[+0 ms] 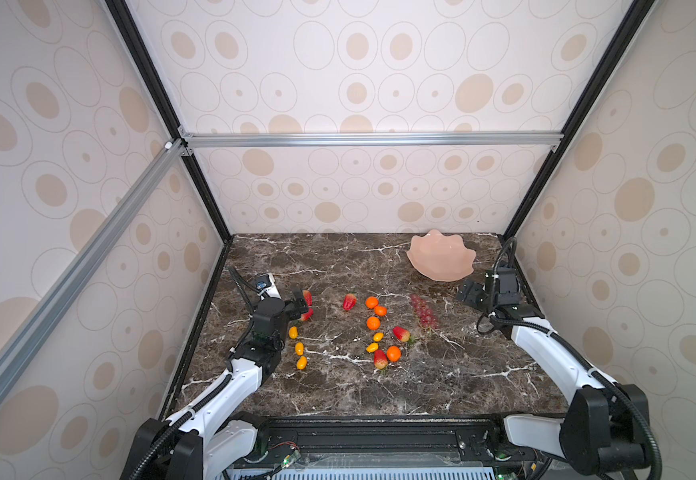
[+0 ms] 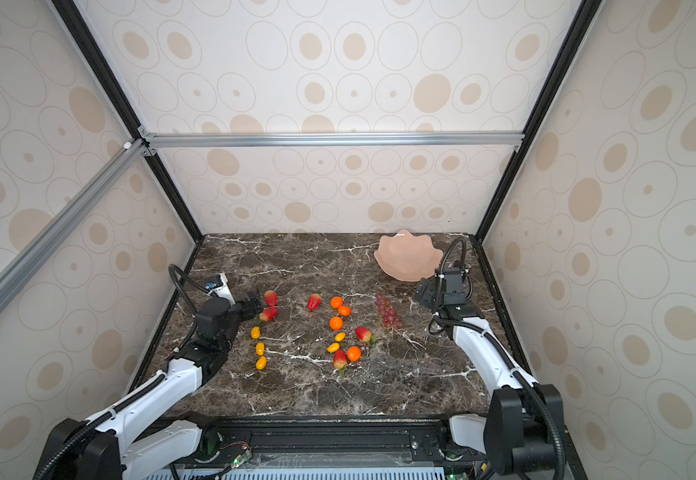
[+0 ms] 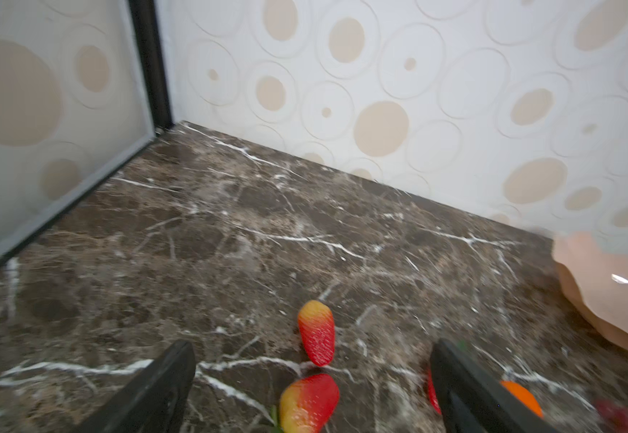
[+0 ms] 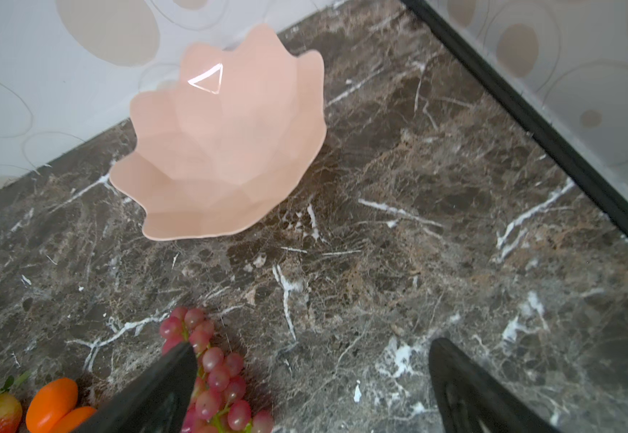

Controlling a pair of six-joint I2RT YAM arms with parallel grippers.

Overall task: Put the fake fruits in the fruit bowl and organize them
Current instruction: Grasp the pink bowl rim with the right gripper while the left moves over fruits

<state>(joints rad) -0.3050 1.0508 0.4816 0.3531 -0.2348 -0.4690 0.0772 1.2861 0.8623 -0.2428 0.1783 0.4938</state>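
Left wrist view: fruit bowl (image 3: 604, 296) blurred and cut by the frame edge, one strawberry (image 3: 432, 390) mostly hidden behind a finger; left gripper (image 3: 312, 345) spread wide and empty, two strawberries (image 3: 317, 337) lying in its gap. In both top views the bowl sits upper right on the marble table (image 1: 338, 386), and the grape bunch (image 1: 423, 311), faint against dark stone, runs lengthwise upper left to lower right. Near it the right gripper (image 4: 312, 344) gapes wide, nothing held, one finger overlapping the grapes in its wrist view.
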